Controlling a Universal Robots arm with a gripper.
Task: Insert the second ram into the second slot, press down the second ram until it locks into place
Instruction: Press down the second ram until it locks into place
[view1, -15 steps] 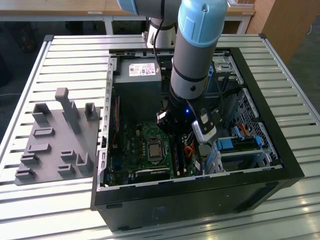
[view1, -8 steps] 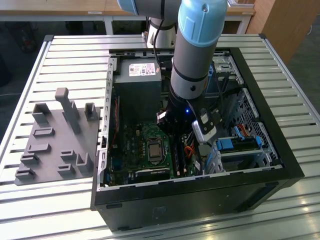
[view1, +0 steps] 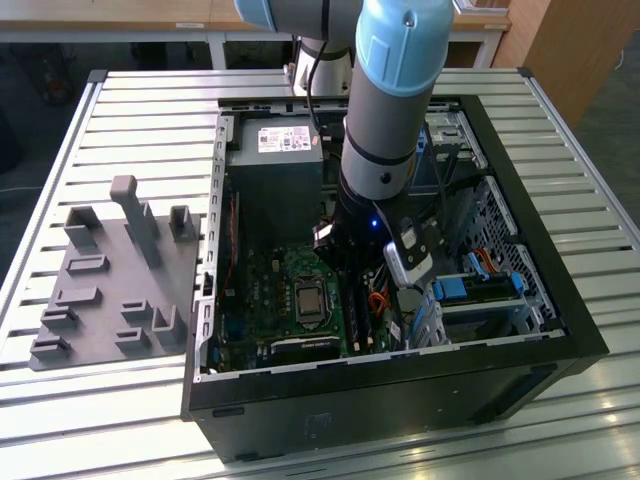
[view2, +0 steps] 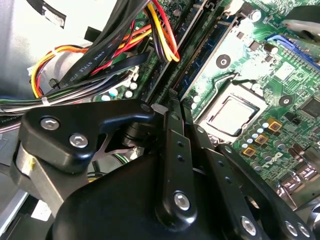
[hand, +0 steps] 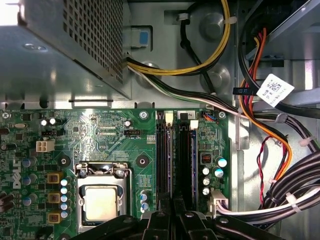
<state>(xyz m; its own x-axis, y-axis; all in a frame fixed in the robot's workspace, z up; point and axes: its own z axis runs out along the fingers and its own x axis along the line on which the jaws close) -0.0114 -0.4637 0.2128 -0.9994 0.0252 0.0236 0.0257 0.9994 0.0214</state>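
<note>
- We see the black two-finger gripper (view2: 171, 108) reaching into the open black computer case (view1: 520, 335), with its fingers drawn narrow together and nothing visibly pinched between them
- The second ram, a long thin blue circuit-board strip (view2: 205, 60), appears to stand on edge in a slot of the green motherboard (hand: 100, 135), just ahead of the fingertips in the second wrist view
- We judge that a push landing off the strip's top edge could slip onto the neighbouring slot or tilt the strip, leaving one end high and unlatched
- The bundle of red, yellow and black wires (view2: 150, 35) hangs close beside the slots, so we think it could catch on the fingers or be trapped under them
- Too much force on a strip that is not squarely seated could, in our view, flex the board beside the silver processor socket (hand: 102, 200)
- We cannot tell whether the fingertips touch the strip, since the gripper's own body covers the contact
- The latches at the slot ends are too dark for us to judge as open or locked, and the slot's near end is cut off by the fingers
</note>
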